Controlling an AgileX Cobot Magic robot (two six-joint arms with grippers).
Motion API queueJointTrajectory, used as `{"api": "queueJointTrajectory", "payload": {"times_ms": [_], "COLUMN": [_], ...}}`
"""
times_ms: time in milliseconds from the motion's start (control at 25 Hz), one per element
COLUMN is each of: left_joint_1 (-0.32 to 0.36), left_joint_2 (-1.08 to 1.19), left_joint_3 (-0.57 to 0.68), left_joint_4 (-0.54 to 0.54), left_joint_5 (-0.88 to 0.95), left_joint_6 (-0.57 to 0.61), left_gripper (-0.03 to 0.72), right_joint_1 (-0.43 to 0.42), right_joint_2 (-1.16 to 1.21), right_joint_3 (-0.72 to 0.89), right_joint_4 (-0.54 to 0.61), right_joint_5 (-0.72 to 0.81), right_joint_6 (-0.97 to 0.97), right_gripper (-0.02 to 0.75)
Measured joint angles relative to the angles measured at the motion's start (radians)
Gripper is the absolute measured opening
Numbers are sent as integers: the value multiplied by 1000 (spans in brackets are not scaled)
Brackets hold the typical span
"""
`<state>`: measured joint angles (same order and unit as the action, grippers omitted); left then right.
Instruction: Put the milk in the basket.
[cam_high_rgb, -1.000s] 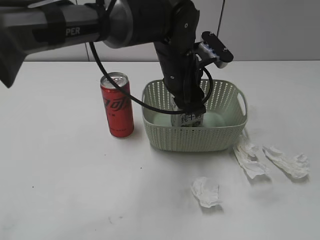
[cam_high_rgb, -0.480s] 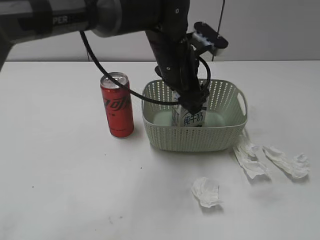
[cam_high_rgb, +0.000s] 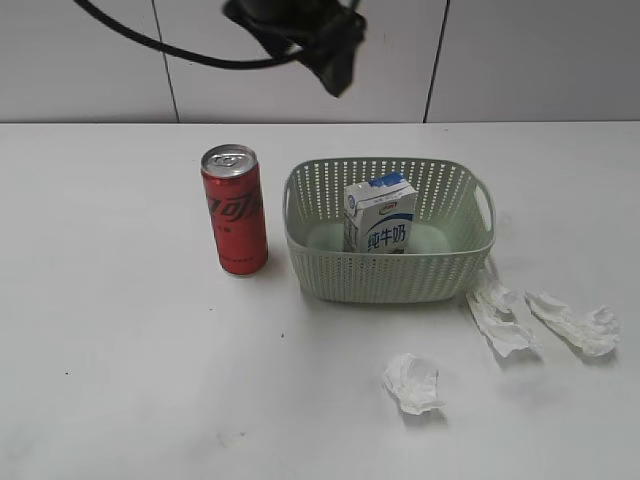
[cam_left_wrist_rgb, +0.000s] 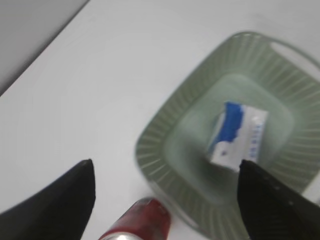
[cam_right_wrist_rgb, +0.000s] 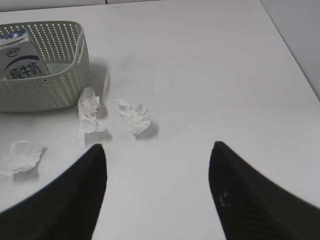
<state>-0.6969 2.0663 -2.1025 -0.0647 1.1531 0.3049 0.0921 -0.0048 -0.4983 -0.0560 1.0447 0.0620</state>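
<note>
Exterior view is showing the milk standing upright inside the basket, roughly mid-basket with bare floor around it. Can is sitting just left of the basket, apart from it, and tissue wads are lying off its right corner. Left gripper is hanging spread wide above the basket, gripping nothing, blurry in its wrist view and mostly cut off up top outside. Right gripper is hovering open over bare table.
</note>
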Motion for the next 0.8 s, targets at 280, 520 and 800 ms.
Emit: {"api": "queueJointTrajectory", "payload": {"times_ms": [280,520,800], "left_joint_1": [201,396,608], "left_joint_2": [-70,-167,-373], "left_joint_3": [7,92,428], "left_joint_4": [159,133,105], "left_joint_5": [63,62,63], "left_joint_6": [-237,-260,-262], "left_gripper": [636,617,593], "right_joint_1": [0,0,0], "right_joint_2": [0,0,0], "right_joint_3": [0,0,0], "right_joint_4": [0,0,0], "right_joint_5": [0,0,0], "right_joint_6": [0,0,0], "right_gripper": [519,519,519]}}
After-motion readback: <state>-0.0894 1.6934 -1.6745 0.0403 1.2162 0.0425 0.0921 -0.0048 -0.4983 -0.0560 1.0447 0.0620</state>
